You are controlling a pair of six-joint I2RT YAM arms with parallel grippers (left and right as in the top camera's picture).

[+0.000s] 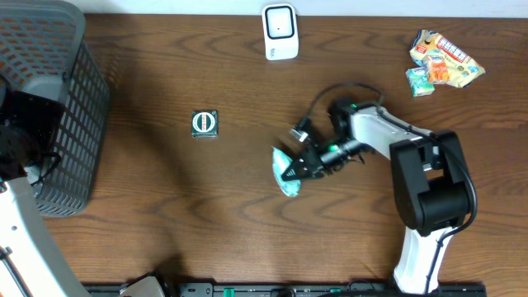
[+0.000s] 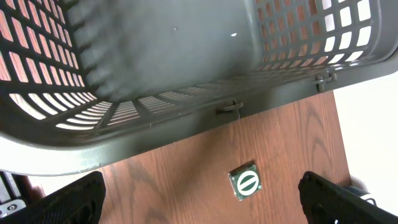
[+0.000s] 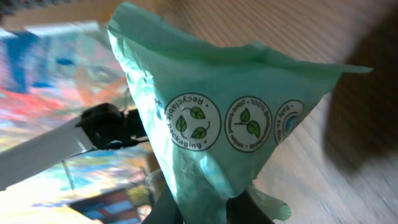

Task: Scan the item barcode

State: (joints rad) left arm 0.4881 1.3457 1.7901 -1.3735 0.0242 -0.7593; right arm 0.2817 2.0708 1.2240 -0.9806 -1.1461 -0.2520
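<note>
A pale green, crinkled packet [image 3: 205,118] printed with round leaf logos is pinched in the right claw [image 1: 290,172], its arm bent low, reaching left over the worktop [image 1: 165,214].

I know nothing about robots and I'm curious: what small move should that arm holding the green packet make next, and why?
Probably open its fingers and set the green packet down on the table: the right fingers look closed on it, and it sits well away from the white scanner.
</note>
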